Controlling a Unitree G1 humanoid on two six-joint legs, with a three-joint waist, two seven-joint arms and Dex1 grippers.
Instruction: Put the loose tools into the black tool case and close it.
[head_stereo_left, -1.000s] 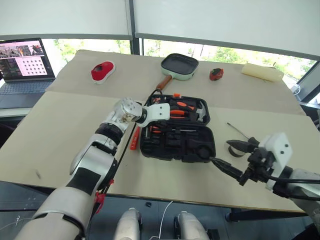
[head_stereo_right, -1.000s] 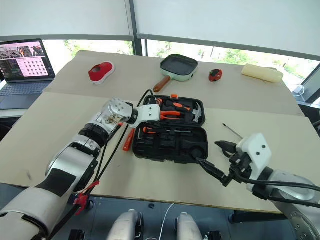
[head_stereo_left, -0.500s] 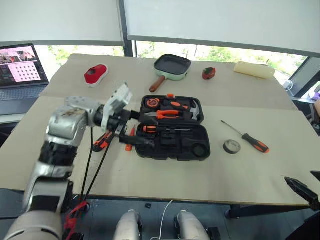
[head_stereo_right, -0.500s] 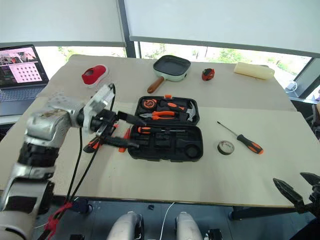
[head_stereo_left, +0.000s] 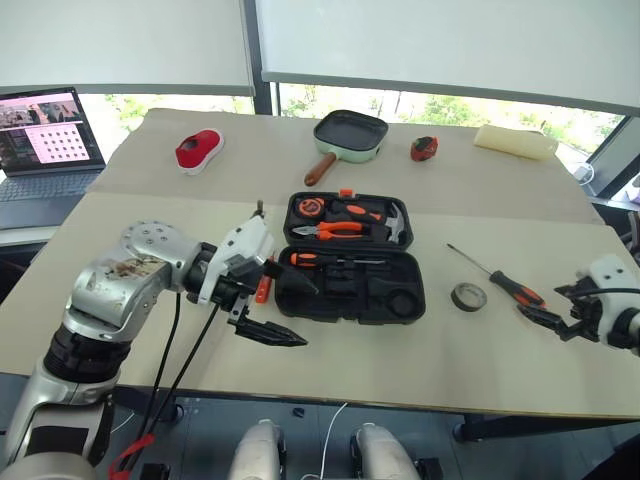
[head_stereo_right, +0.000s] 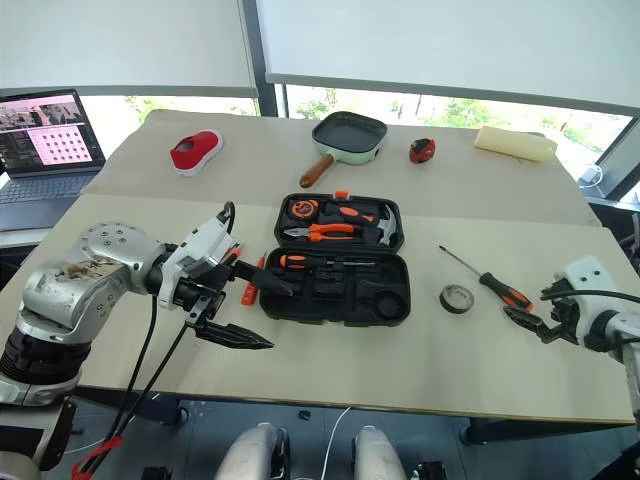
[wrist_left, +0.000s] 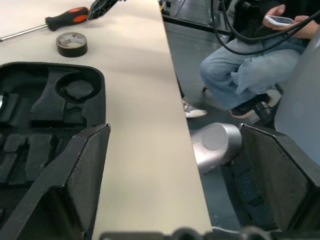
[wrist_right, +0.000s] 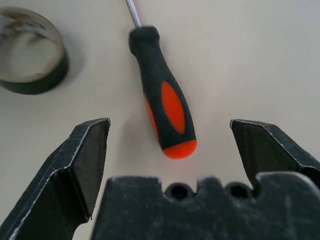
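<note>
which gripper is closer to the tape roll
Right. The right gripper is open at the butt of the screwdriver lying next to the tape roll. The left gripper is open on the left side of the black tool case.

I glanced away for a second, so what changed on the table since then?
The left gripper drew back from the black tool case and now hangs open beside it. The right gripper swung out to the screwdriver, open around its handle. The tape roll stayed put.
</note>
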